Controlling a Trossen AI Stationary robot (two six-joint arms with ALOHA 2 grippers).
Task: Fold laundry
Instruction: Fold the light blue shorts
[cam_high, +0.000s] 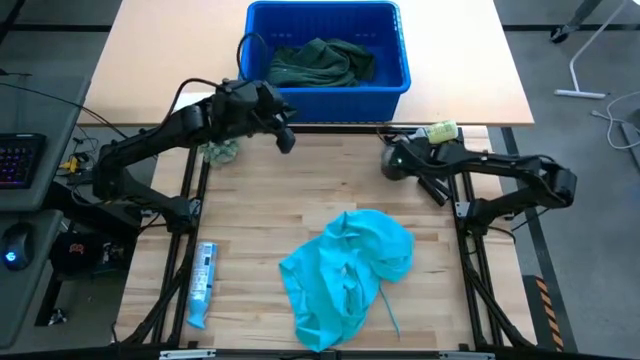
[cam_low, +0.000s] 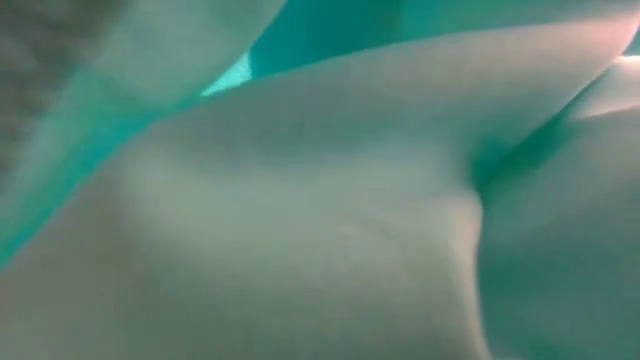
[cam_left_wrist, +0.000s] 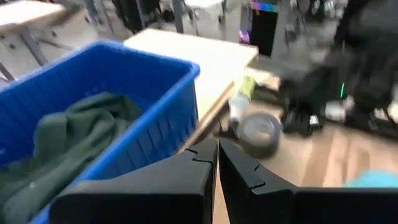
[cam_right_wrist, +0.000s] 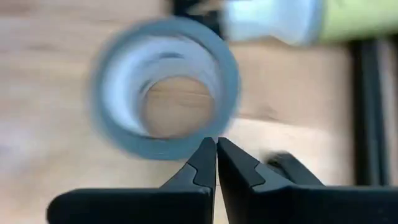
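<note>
The turquoise shirt (cam_high: 350, 275) lies crumpled on the wooden table near its front edge, and its cloth (cam_low: 300, 200) fills the low view. Dark green laundry (cam_high: 318, 62) lies heaped in the blue bin (cam_high: 400, 80) at the far side; the left wrist view shows it too (cam_left_wrist: 68, 143). My left gripper (cam_high: 285, 140) (cam_left_wrist: 217, 144) hangs shut in the air just in front of the bin, holding nothing. My right gripper (cam_high: 392, 160) (cam_right_wrist: 216, 142) is shut and points down above a grey tape roll (cam_right_wrist: 165, 87), far from the shirt.
A fuzzy grey-green ball (cam_high: 220, 150) lies under the left arm. A yellow-green bottle (cam_high: 440, 130) and the tape roll (cam_left_wrist: 258, 134) lie at the far right. A blue-white tube (cam_high: 203, 283) lies at the near left. Bare wood spans the table's middle.
</note>
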